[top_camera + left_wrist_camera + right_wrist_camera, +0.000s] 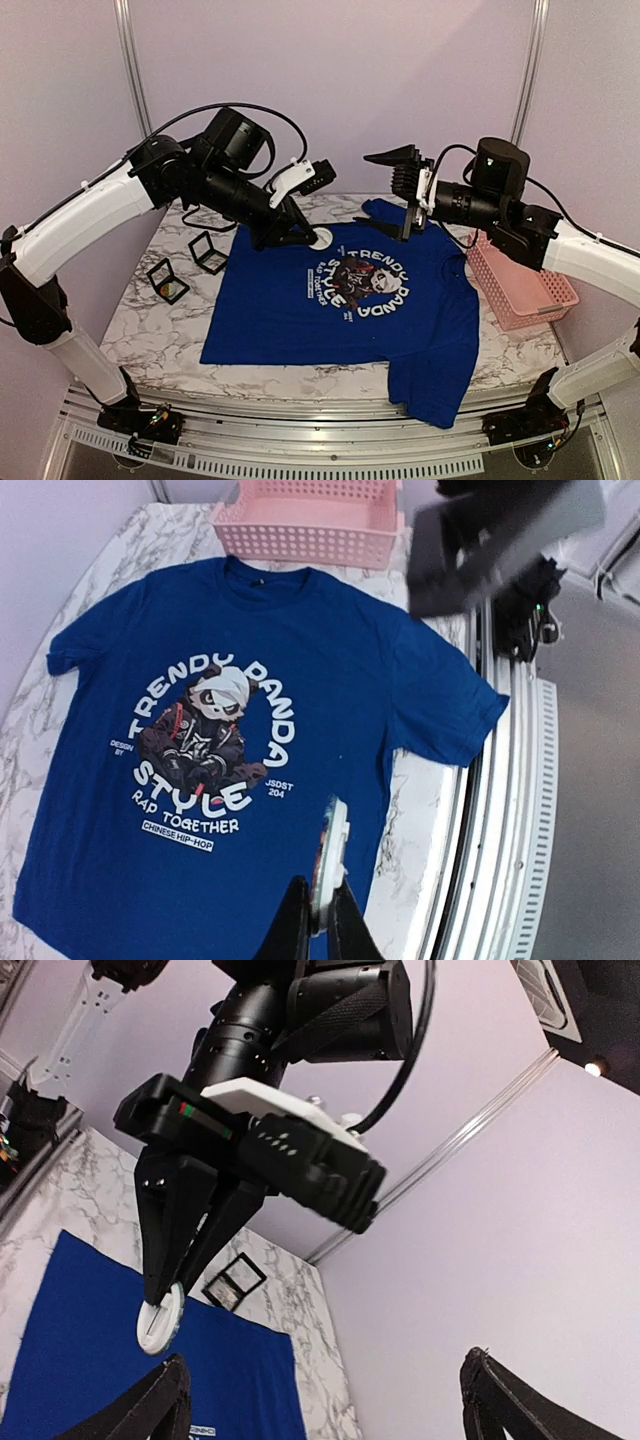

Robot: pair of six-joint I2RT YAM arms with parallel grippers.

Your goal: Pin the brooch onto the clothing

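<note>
A marble-patterned desk (150, 330) carried the clothing (300, 320), a royal-blue T-shirt spread flat across its middle, print facing up, with one corner hanging over the near edge on the right. White lettering ringed a dark panda picture on the chest. A pink basket (520, 285) stood at the right side of the desk, just beside the shirt. Two small black boxes (208, 252) lay open on the left, apart from the shirt.

The left end effector (305, 235) hung above the far edge of the shirt, its fingers (300, 930) pressed together on the brooch (322, 238). From there the brooch showed as a small pale disc, pinched at its rim and held clear of the fabric. In the left wrist view it stood edge-on over the blue cloth.

The right end effector (400, 192) hovered to the right of it, above the far side of the shirt, its fingers (150, 1410) spread wide and holding nothing.
</note>
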